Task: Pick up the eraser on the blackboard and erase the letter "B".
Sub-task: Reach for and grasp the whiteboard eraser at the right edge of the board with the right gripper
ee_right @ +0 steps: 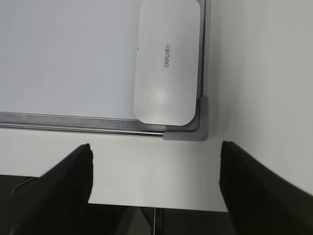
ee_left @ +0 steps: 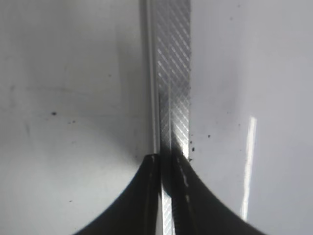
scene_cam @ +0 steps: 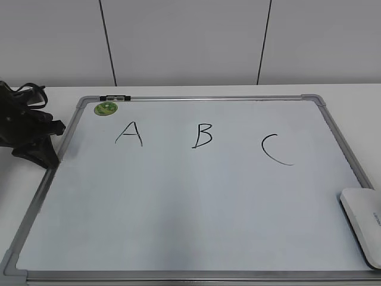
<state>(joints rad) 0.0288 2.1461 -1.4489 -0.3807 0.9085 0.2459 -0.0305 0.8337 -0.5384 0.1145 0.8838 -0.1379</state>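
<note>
The blackboard (scene_cam: 178, 208) is a white dry-erase board with a grey frame, lying flat on the table. The black letter "B" (scene_cam: 202, 136) is at its upper middle. The white eraser (scene_cam: 363, 223) lies on the board's near right corner, partly cut off by the exterior view's edge. It also shows in the right wrist view (ee_right: 166, 63), print side up, tight against the corner cap (ee_right: 195, 129). My right gripper (ee_right: 156, 147) is open and empty, over bare table short of that corner. My left gripper (scene_cam: 46, 158) is shut (ee_left: 166, 159) over the board's left frame rail (ee_left: 171, 73).
A black "A" (scene_cam: 129, 133) and "C" (scene_cam: 275, 149) flank the "B". A round green sticker (scene_cam: 106, 108) sits at the board's far left corner. The table's near edge (ee_right: 161, 205) lies just behind my right gripper. A white wall stands behind the table.
</note>
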